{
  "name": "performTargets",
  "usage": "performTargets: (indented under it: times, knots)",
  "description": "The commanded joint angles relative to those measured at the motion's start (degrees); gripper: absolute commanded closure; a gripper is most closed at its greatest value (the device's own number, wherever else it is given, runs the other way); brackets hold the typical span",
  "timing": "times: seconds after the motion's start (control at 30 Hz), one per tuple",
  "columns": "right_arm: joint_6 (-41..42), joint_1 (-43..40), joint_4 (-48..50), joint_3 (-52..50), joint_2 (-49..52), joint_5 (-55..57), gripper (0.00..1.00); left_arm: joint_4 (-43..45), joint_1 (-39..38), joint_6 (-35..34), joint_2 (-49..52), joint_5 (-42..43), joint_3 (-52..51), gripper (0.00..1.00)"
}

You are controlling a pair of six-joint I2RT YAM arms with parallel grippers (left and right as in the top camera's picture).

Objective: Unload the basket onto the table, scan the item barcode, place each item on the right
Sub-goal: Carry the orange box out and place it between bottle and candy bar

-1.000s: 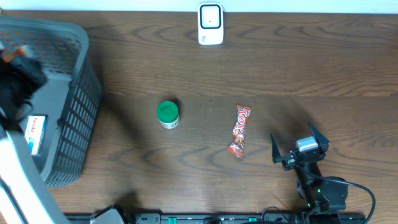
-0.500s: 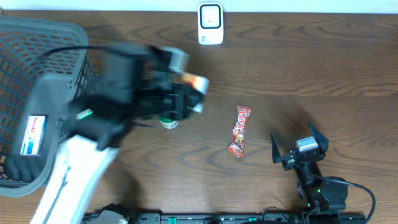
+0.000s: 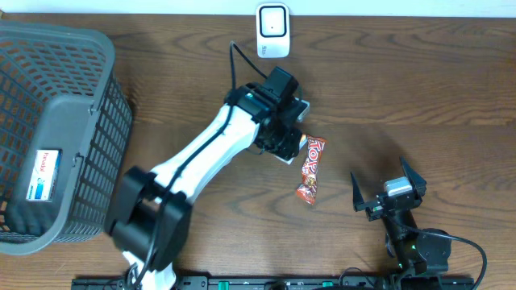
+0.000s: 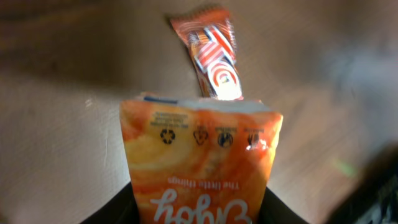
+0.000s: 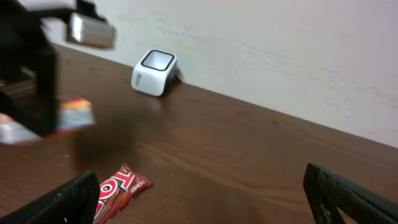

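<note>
A dark wooden bench [image 3: 419, 80] meets a white wall [image 5: 280, 37] at its far edge, where the scanner [image 3: 273, 31] sits. A basket [image 3: 72, 72] fills the left edge. The left claw [image 3: 284, 138] grips an orange packet [image 4: 199, 155] mid-bench, beside the candy bar [image 3: 310, 169]; a second ago it was over the basket. The right claw [image 3: 387, 192] gapes wide near the front edge, unmoved.

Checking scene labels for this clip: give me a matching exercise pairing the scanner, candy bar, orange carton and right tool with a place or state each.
Column one:
1. barcode scanner
2. candy bar
3. orange carton
4. right tool

Column two:
A. open, holding nothing
B. held in the air
C. lying flat on the table
D. standing at the far edge

Pairs: 1-D, 2-C, 3-B, 4-A
</note>
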Motion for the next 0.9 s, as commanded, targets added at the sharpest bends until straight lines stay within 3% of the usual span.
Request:
performTargets:
  times: [0.0, 0.2, 0.3, 0.37, 0.5, 0.63, 0.77, 0.87]
  knots:
    - [0.72, -0.5, -0.2, -0.11, -0.35, -0.15, 0.01, 5.51, 0.5, -18.36, 3.34, -5.09, -0.17, 0.59]
    - [0.72, -0.5, -0.2, -0.11, -0.35, -0.15, 0.01, 6.23, 0.33, -61.75, 7.32, -24.61, -0.17, 0.59]
    - [0.72, -0.5, -0.2, -0.11, -0.35, -0.17, 0.01, 4.66, 0.17, -77.83, 7.61, -27.82, -0.17, 0.59]
    - [0.72, -0.5, -0.2, -0.11, -0.35, -0.15, 0.01, 4.63, -0.24, -83.52, 7.61, -30.25, -0.17, 0.59]
    - [0.72, -0.5, -0.2, -0.11, -0.35, -0.17, 0.01, 4.42, -0.96, -90.23, 7.61, -30.32, -0.17, 0.42]
    - [0.72, -0.5, -0.2, -0.09, -0.35, -0.15, 0.01, 4.85, -2.43, -91.93, 7.61, -30.4, -0.15, 0.35]
    - [0.72, -0.5, -0.2, -0.11, -0.35, -0.17, 0.01, 4.87, -3.58, -88.02, 7.58, -31.28, -0.13, 0.29]
    - [0.72, -0.5, -0.2, -0.11, -0.35, -0.15, 0.01, 4.85, -3.91, -80.08, 6.97, -32.11, 0.87, 0.23]
